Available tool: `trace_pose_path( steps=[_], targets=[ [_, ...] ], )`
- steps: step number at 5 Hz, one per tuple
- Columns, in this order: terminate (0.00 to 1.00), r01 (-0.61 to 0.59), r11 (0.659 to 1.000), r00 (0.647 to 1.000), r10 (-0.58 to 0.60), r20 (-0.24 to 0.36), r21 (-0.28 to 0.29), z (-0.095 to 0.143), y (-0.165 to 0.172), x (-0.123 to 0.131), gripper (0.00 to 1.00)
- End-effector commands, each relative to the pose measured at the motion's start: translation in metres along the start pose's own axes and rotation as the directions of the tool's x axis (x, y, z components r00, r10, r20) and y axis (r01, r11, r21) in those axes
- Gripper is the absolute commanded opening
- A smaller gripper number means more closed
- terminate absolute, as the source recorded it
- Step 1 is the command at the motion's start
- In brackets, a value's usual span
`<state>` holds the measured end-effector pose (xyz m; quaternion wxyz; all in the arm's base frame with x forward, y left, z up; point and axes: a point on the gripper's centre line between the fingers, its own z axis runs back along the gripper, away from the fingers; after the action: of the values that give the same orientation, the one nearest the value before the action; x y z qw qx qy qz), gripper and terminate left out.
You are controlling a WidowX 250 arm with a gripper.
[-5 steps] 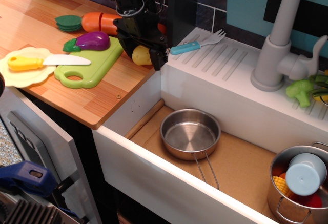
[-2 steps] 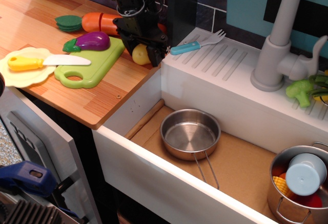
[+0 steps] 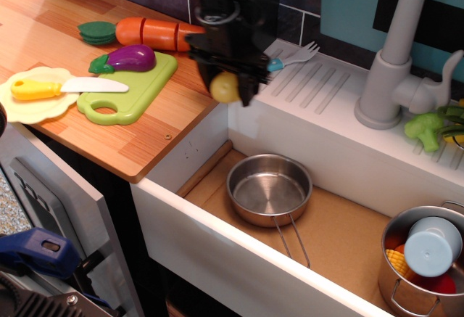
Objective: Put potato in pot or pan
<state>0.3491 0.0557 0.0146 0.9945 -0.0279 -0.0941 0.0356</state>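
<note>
My black gripper (image 3: 226, 85) is shut on the pale-yellow potato (image 3: 225, 87) and holds it in the air above the seam between the wooden counter and the sink's left wall. The shallow steel pan (image 3: 269, 188) with its wire-loop handle (image 3: 293, 242) sits empty on the sink floor, below and to the right of the potato.
A green cutting board (image 3: 130, 88) with a purple eggplant (image 3: 127, 59), an orange carrot (image 3: 148, 33) and a yellow plate with a knife (image 3: 40, 88) lie on the counter. A blue fork (image 3: 286, 59), a grey faucet (image 3: 395, 63) and a deep steel pot (image 3: 428, 259) stand right.
The gripper has moved the potato to the right, toward the sink.
</note>
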Motion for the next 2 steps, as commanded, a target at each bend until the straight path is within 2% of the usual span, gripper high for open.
trace_pose_path(
  steps=[1, 2],
  targets=[
    [0.0, -0.09, 0.995, 0.993, 0.093, 0.078, -0.04, 0.013, -0.031, 0.001, 1.0],
    [0.0, -0.124, 0.989, 0.989, 0.13, 0.073, -0.076, 0.004, -0.042, -0.007, 1.0]
  ],
)
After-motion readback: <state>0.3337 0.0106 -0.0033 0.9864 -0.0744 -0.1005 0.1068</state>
